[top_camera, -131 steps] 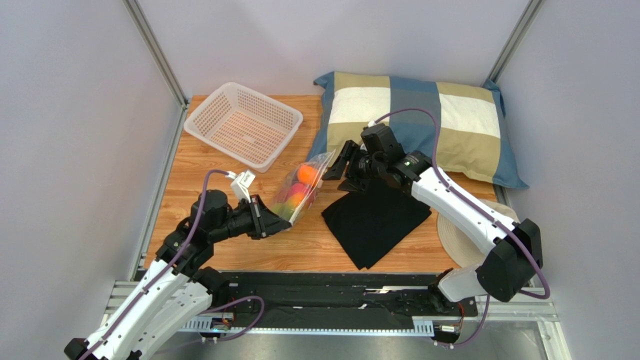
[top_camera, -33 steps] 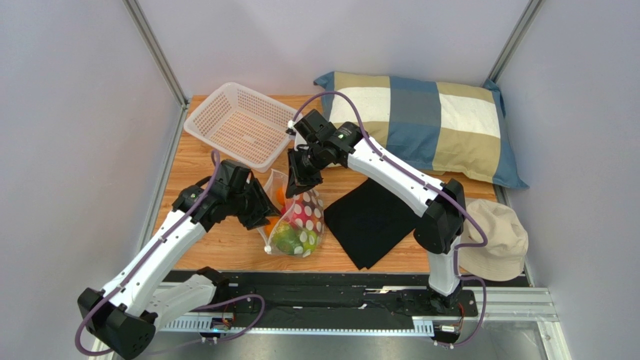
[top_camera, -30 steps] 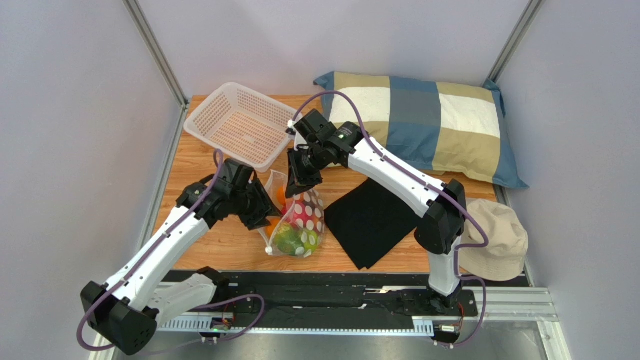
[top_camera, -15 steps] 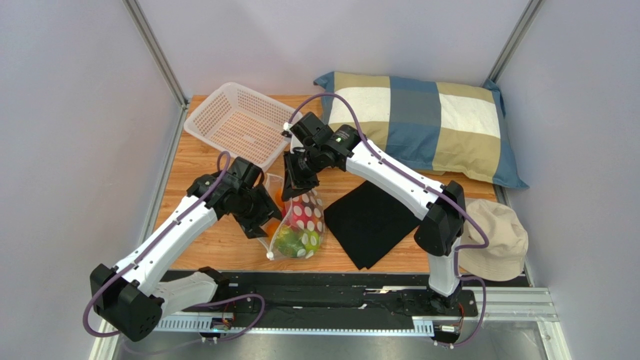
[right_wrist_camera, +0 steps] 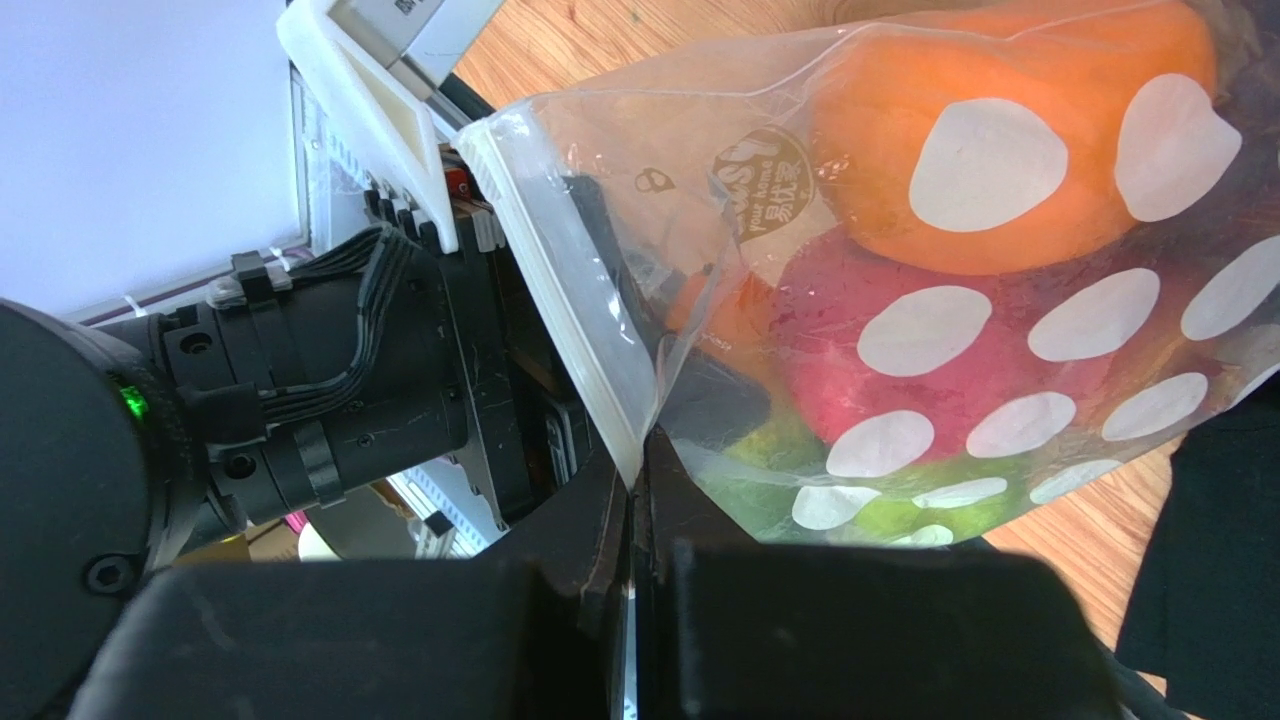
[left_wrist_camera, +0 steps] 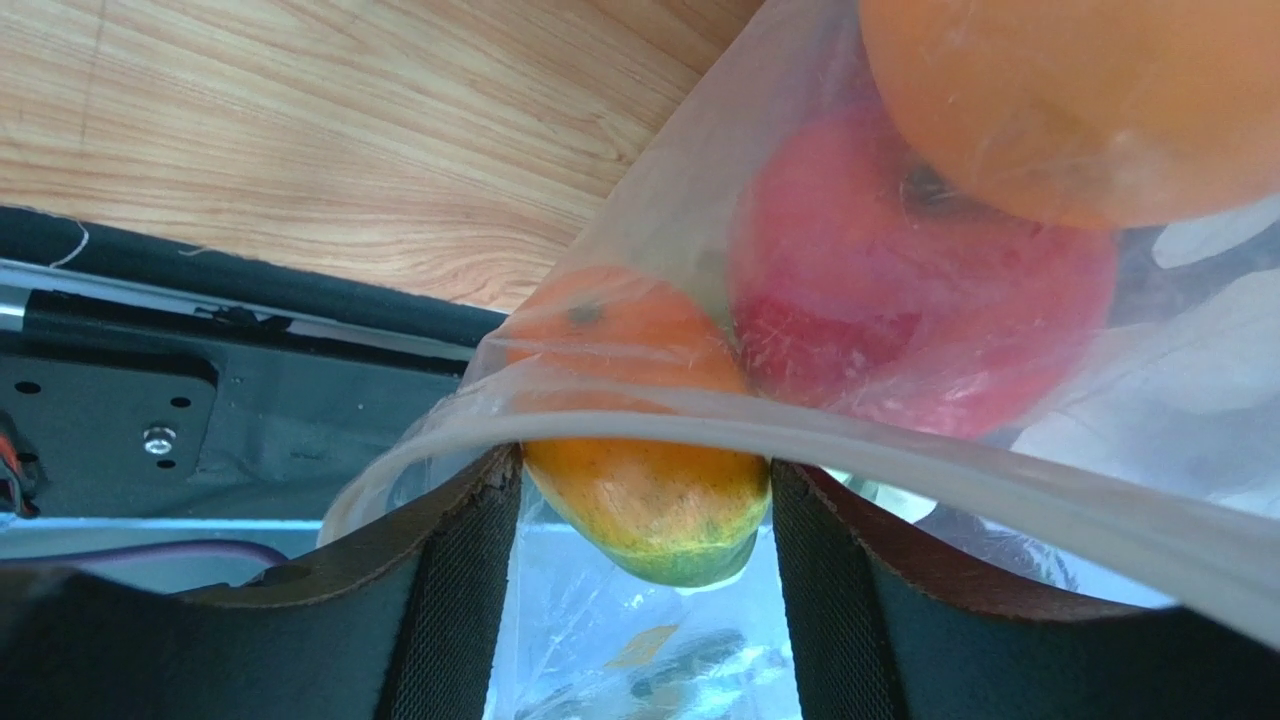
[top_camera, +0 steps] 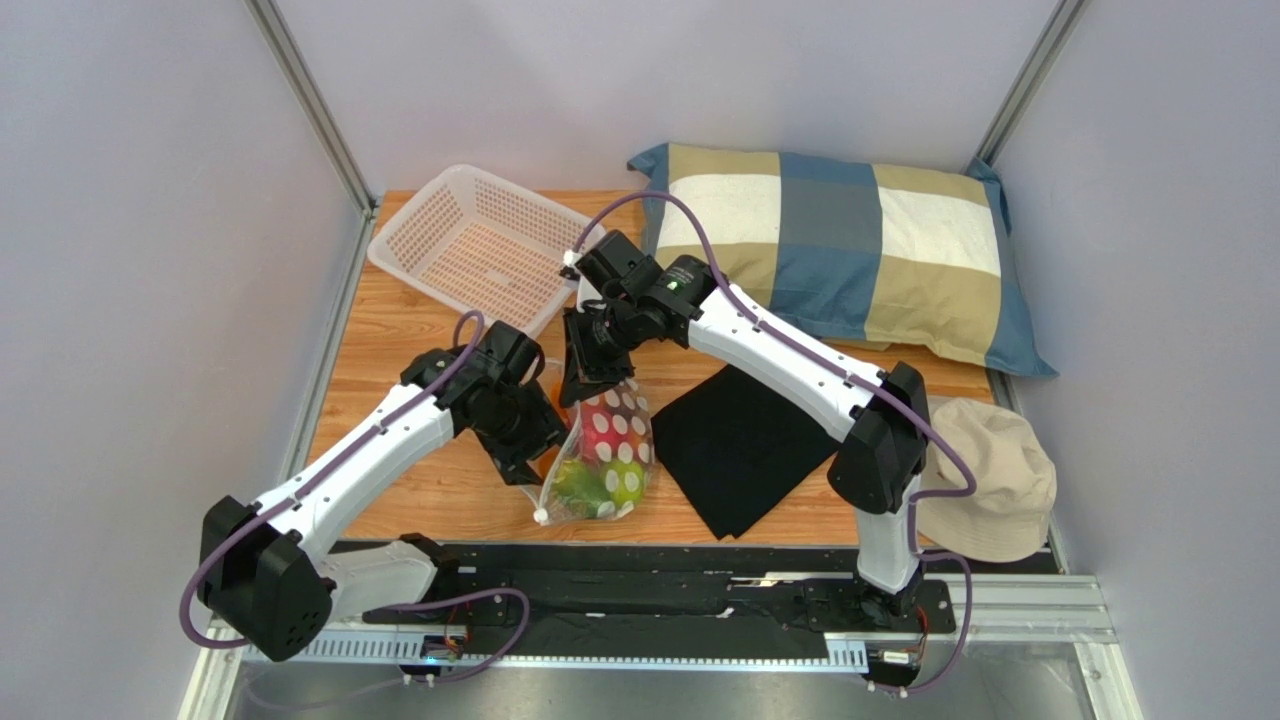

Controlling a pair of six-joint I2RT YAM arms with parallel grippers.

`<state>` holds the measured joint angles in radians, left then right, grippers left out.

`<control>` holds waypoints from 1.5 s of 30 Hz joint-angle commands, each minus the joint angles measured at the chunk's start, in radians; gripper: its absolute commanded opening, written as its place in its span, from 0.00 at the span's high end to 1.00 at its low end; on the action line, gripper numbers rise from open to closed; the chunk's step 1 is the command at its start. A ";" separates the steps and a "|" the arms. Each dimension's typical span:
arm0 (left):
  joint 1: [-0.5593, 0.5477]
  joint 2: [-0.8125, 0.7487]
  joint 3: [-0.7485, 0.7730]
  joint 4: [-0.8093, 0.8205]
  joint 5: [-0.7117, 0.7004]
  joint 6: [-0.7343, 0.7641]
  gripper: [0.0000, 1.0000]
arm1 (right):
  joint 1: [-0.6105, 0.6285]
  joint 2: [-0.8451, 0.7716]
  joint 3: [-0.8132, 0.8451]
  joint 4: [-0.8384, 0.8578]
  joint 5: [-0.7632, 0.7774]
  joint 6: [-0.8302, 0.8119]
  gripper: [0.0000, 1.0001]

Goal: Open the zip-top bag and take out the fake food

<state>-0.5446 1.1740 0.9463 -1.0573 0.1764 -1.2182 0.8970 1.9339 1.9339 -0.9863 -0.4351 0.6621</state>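
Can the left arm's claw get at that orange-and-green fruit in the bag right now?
Probably yes. The right claw pinches the rim of the zip-top bag, and the open left claw has the orange-green fruit between its fingers. Whether plastic lies between, I cannot tell.

Left arm [top_camera: 361, 458] stretches from its base at near left, up and rightward over the table, wrist bent so the left gripper [top_camera: 537, 450] points down and toward the near edge. In the wrist view its two fingers [left_wrist_camera: 451, 600] are well apart, jaws open, tips pushed into the mouth of the bag [left_wrist_camera: 842, 450].

Right arm [top_camera: 781, 353] rises from its base at near right, elbow folded, forearm reaching far-left across the middle. Its wrist tips down, and the right gripper [top_camera: 580, 369] hangs just beside the left one. Its jaws are fully closed, fingers [right_wrist_camera: 579, 540] pressed together, pinching the bag rim.
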 commanded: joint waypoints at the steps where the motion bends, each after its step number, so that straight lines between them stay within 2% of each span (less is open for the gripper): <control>1: -0.009 -0.007 -0.014 0.052 -0.037 0.016 0.36 | 0.006 -0.036 -0.010 0.034 0.009 0.021 1.00; 5: -0.009 -0.025 -0.032 0.124 -0.041 0.049 0.44 | 0.010 -0.049 -0.029 0.037 0.013 0.022 1.00; 9: -0.009 -0.072 -0.060 0.184 -0.023 0.086 0.63 | 0.010 -0.070 -0.065 0.046 0.033 0.021 1.00; 11: -0.009 -0.115 -0.084 0.215 -0.023 0.089 0.65 | 0.010 -0.078 -0.082 0.049 0.036 0.021 1.00; 13: -0.009 -0.142 -0.099 0.252 -0.002 0.094 0.57 | 0.010 -0.079 -0.084 0.052 0.039 0.019 1.00; 14: -0.009 -0.158 -0.110 0.266 0.015 0.101 0.49 | 0.010 -0.078 -0.079 0.052 0.039 0.018 1.00; 15: -0.009 -0.163 -0.112 0.275 0.035 0.114 0.32 | 0.010 -0.078 -0.075 0.052 0.036 0.018 1.00; 17: -0.009 -0.156 -0.110 0.267 0.098 0.117 0.16 | 0.010 -0.078 -0.069 0.051 0.033 0.019 1.00; 18: -0.009 -0.152 -0.110 0.263 0.118 0.117 0.14 | 0.011 -0.079 -0.066 0.052 0.030 0.025 1.00; 21: -0.011 -0.139 -0.115 0.244 0.167 0.112 0.12 | 0.011 -0.079 -0.070 0.075 0.001 0.051 1.00; 22: -0.011 -0.125 -0.139 0.282 0.184 0.111 0.12 | 0.011 -0.078 -0.070 0.084 -0.005 0.057 1.00; 25: -0.011 -0.050 -0.156 0.348 0.245 0.147 0.19 | 0.010 -0.069 -0.081 0.121 -0.028 0.085 1.00; 26: -0.014 -0.030 -0.155 0.355 0.248 0.170 0.27 | 0.010 -0.066 -0.082 0.139 -0.048 0.093 1.00; 27: -0.014 -0.008 -0.155 0.362 0.248 0.181 0.30 | 0.010 -0.061 -0.084 0.147 -0.057 0.100 1.00; 29: -0.014 0.030 -0.159 0.387 0.253 0.201 0.31 | 0.008 -0.052 -0.082 0.159 -0.066 0.114 1.00; 31: -0.014 0.039 -0.184 0.443 0.255 0.206 0.29 | 0.006 -0.047 -0.082 0.164 -0.067 0.116 1.00; 32: -0.015 0.038 -0.191 0.463 0.252 0.206 0.23 | 0.006 -0.046 -0.082 0.164 -0.062 0.116 1.00; 34: -0.015 0.030 -0.227 0.545 0.258 0.204 0.18 | 0.003 -0.046 -0.096 0.164 -0.060 0.114 1.00; 36: -0.015 0.029 -0.260 0.626 0.274 0.204 0.16 | 0.002 -0.047 -0.104 0.164 -0.062 0.119 1.00; 40: -0.018 0.006 -0.333 0.729 0.247 0.175 0.24 | 0.002 -0.053 -0.122 0.169 -0.057 0.122 1.00; 41: -0.018 0.006 -0.343 0.740 0.239 0.174 0.33 | 0.002 -0.056 -0.131 0.170 -0.054 0.123 1.00; 43: -0.018 0.012 -0.347 0.754 0.239 0.204 0.45 | 0.002 -0.067 -0.141 0.169 -0.053 0.122 1.00; 44: -0.018 0.006 -0.342 0.746 0.230 0.212 0.63 | 0.002 -0.073 -0.156 0.169 -0.048 0.120 1.00; 45: -0.018 -0.025 -0.330 0.725 0.218 0.221 0.72 | 0.002 -0.085 -0.162 0.167 -0.044 0.116 1.00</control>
<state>-0.5560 1.1858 0.5964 -0.4164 0.4217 -1.0328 0.8825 1.8984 1.7844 -0.9100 -0.4240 0.7486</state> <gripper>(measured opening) 0.572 0.009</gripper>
